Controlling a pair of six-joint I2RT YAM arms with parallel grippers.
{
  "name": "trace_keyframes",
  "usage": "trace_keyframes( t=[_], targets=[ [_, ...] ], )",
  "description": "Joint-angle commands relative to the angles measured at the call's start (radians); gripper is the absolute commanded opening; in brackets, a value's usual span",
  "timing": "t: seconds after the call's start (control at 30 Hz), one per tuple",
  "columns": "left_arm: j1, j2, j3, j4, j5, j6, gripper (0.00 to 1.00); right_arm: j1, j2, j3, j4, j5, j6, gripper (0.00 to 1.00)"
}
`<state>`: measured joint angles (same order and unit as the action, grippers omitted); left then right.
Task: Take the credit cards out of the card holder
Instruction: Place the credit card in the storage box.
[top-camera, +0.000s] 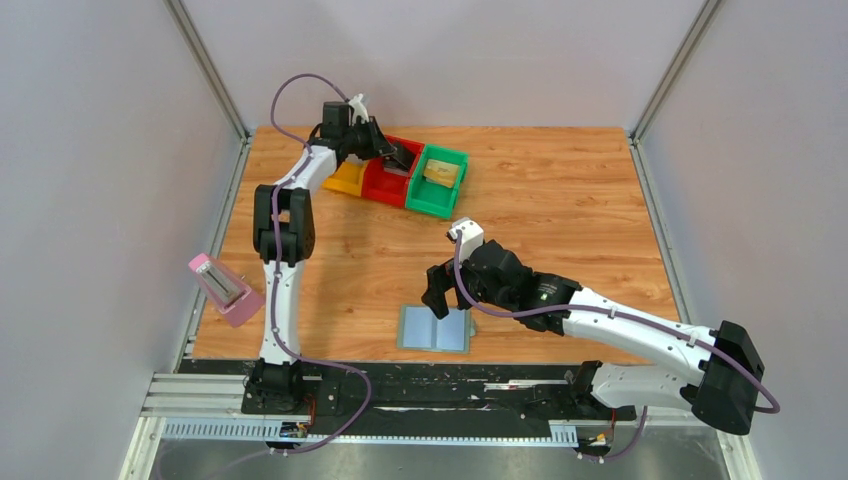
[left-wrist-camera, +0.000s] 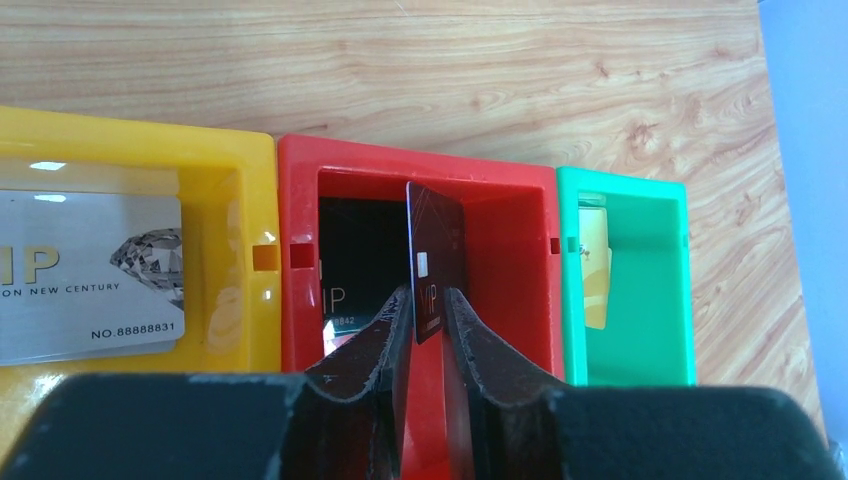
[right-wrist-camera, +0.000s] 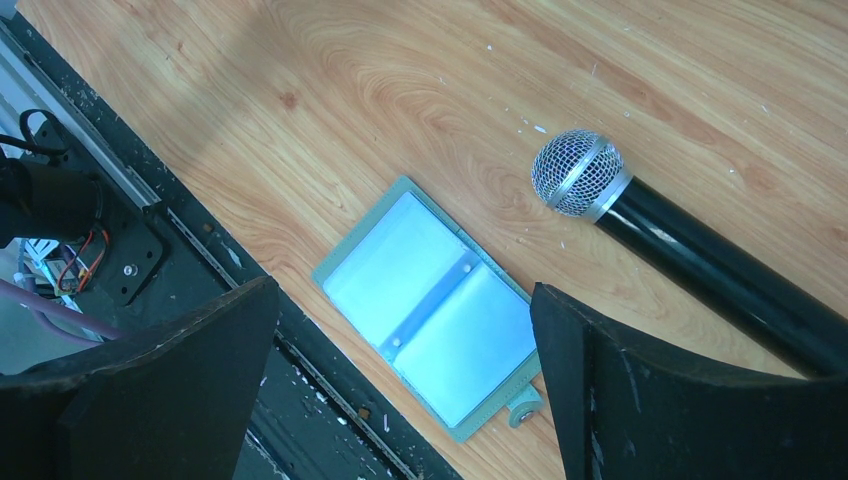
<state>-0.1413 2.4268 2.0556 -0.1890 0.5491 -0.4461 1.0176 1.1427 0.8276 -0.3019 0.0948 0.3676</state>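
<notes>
Bench (top-camera: 560, 200) of orange-brown wood, seen from above and from both my wrists. Along its far edge, left of centre, three bins sit side by side: a yellow bin (left-wrist-camera: 230, 150) holding a silver card (left-wrist-camera: 90, 270), a red bin (left-wrist-camera: 300, 200), and a green bin (left-wrist-camera: 620, 185) with a gold card (left-wrist-camera: 595, 270). My left tool (left-wrist-camera: 428, 305) hangs over the red bin, narrow, parting to let go of a dark credit card (left-wrist-camera: 437, 255) that stands upright on its edge. Another dark card (left-wrist-camera: 350, 270) lies on that bin's floor.

At the middle of the near edge the card holder (right-wrist-camera: 465, 340) lies open and flat, and both pale panels look empty. My right tool (right-wrist-camera: 402, 295) hovers above it, spread wide and holding nothing. A black microphone (right-wrist-camera: 700, 260) lies just beside the holder.

I judge the step in hand to be dropping this card into the red bin. To do it well I should keep the card inside the red walls, bring its lower edge close to the floor, part the fingers evenly so it tips flat, then rise straight up without dragging it.
</notes>
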Motion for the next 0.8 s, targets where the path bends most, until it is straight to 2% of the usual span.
trace_keyframes(
  t=[0.0,0.37,0.77],
  targets=[
    [0.005,0.013,0.064,0.02,-0.004,0.029,0.27,-0.005,-0.003,0.044,0.018,-0.008,-0.012,1.0],
    [0.005,0.014,0.097,-0.002,-0.027,0.043,0.35,-0.007,-0.015,0.043,0.018,-0.005,-0.017,1.0],
    [0.005,0.014,0.122,-0.017,-0.047,0.04,0.38,-0.008,-0.02,0.033,0.018,0.002,-0.01,1.0]
  ],
)
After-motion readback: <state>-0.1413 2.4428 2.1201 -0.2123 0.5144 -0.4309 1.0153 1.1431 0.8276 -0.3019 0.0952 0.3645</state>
